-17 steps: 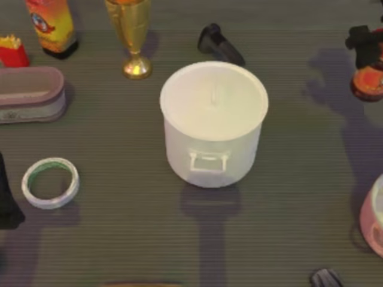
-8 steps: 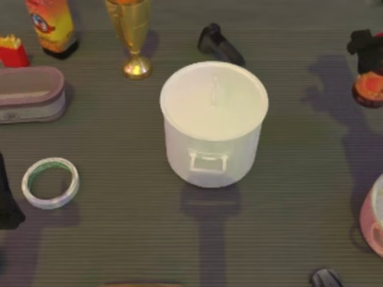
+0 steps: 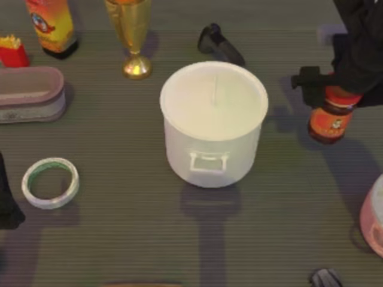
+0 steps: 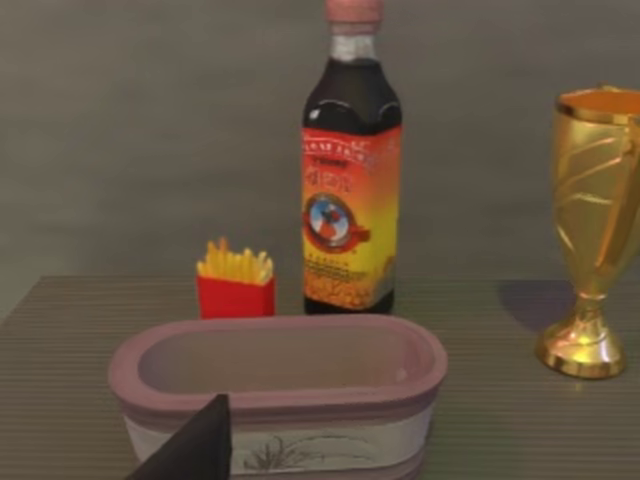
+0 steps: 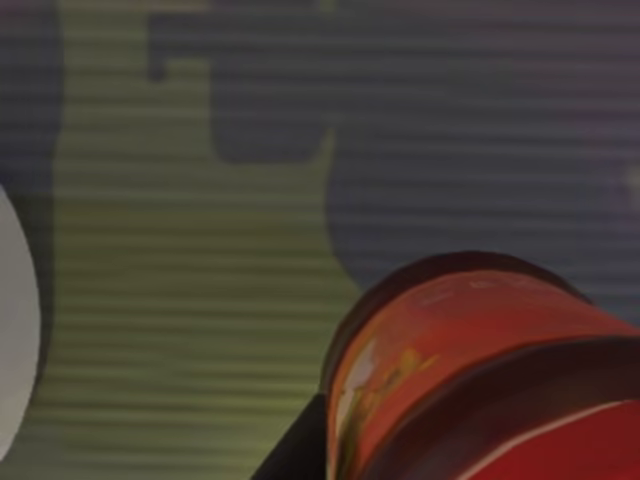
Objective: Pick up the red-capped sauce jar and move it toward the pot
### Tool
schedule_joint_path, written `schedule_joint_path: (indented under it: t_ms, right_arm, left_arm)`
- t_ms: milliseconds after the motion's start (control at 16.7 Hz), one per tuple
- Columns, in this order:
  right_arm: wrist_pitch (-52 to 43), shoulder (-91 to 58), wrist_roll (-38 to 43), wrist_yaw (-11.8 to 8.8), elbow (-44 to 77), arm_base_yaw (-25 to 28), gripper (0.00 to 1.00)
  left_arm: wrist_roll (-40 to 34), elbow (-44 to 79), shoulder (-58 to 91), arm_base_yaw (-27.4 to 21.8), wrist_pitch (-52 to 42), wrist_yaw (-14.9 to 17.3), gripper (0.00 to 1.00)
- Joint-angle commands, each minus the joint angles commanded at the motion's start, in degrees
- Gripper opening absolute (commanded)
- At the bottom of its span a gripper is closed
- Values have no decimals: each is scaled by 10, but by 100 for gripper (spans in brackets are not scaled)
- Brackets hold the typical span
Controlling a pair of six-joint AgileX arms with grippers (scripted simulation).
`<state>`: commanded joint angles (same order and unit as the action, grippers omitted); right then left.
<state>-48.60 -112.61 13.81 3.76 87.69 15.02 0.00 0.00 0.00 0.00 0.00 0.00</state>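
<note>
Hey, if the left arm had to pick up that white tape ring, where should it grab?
Probably from straight above: the white tape ring lies flat with an open centre, so one finger could go inside the hole and one outside, pinching the rim on any side.

Count, top view. Right gripper (image 3: 335, 89) as reference.
- Sauce jar (image 3: 330, 116), dark with orange-red label: 1, directly under that gripper.
- White lidded pot (image 3: 213, 124): 1, just beside it, toward the table's left.
- Tall sauce bottle (image 3: 51, 25), yellow-orange label: 1, far across from it.
- Gold trophy cup (image 3: 133, 34): 1.
- Oval pinkish tin (image 3: 30, 94): 1.
- Red carton of fries (image 3: 12, 51): 1.
- White tape ring (image 3: 50, 182): 1.
- Small black object (image 3: 219, 44) behind the pot: 1.
- Pink-rimmed dish (image 3: 374, 218), cut by the frame edge: 1.
</note>
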Motion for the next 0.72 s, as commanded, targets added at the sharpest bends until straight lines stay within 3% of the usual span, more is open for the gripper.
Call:
schedule_joint_path:
  t_ms: [180,720]
  right_arm:
    - [26,13,41,15,-39,30,0]
    - [74,-13,42,14,-62,29,0]
  left_arm:
    - [0,0,0,0,0,0,100]
    - [0,0,0,0,0,0,100]
